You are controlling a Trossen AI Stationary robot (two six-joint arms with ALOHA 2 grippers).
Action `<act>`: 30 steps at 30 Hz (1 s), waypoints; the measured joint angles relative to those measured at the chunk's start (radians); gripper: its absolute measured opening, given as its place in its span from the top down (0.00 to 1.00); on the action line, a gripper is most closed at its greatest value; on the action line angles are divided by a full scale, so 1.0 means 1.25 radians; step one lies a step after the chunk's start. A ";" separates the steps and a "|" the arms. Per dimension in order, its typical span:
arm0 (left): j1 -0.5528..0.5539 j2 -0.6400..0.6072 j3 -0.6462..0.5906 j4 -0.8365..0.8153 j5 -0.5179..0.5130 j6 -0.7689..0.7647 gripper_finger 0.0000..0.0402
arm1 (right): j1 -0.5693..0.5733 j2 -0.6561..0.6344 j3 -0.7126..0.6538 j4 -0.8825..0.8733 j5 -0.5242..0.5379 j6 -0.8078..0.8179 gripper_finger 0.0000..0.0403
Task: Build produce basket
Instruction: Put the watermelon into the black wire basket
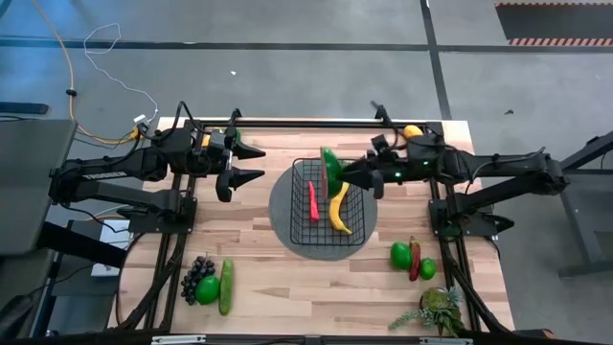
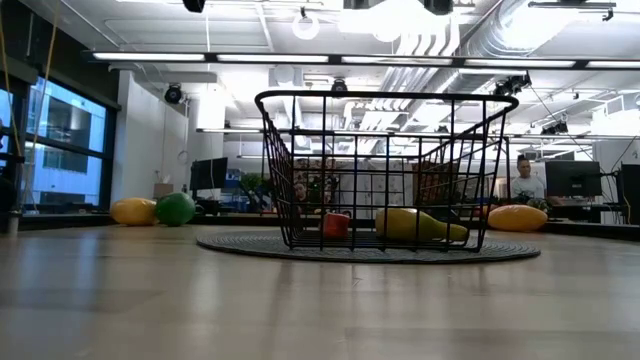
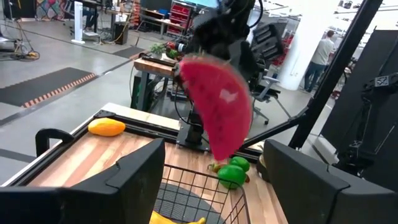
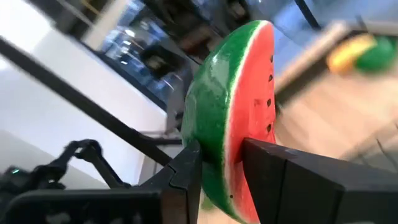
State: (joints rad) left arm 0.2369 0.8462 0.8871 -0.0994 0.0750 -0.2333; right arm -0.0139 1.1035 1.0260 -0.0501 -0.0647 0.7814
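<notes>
- Right gripper (image 1: 337, 175): fingers clamped on the watermelon slice (image 1: 330, 165), one on the red face and one on the green rind, as the right wrist view shows (image 4: 239, 118). It hangs over the far right part of the basket.
- Watermelon slice: held on edge above the basket, clear of the wire; its long axis runs roughly near-to-far across the table. The basket floor lies straight below it, so the coming move is judged to be a lowering and release, not a sideways carry.
- Basket (image 1: 304, 225): black wire mesh, standing on the round mat (image 1: 283, 216) at table centre. Inside lie a red chili (image 1: 313, 201) and a yellow banana (image 1: 338, 209), lengthwise; the slice sits above the far end of the banana.
- Left gripper (image 1: 241, 163): fingers spread wide, holding nothing, just left of the basket at its far end, pointing toward the slice. Judged idle; the right arm is the nearer and holds the item.
- Remaining produce: grapes (image 1: 196, 275), cucumber (image 1: 227, 286) near left; green fruits (image 1: 400, 254) near right.
</notes>
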 joint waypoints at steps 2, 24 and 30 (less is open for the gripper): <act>0.000 0.000 0.000 0.000 0.000 0.000 0.34 | -0.001 0.020 0.000 -0.035 0.000 0.057 0.79; 0.000 0.000 0.000 -0.011 0.000 0.043 0.34 | -0.054 0.326 0.000 -0.179 -0.012 0.454 0.80; 0.000 0.000 0.000 -0.013 0.000 0.043 0.34 | -0.054 0.395 0.000 -0.178 -0.011 0.483 0.80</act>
State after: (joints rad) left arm 0.2371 0.8463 0.8867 -0.1158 0.0750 -0.1795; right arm -0.0817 1.5967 1.0260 -0.2723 -0.0778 1.3854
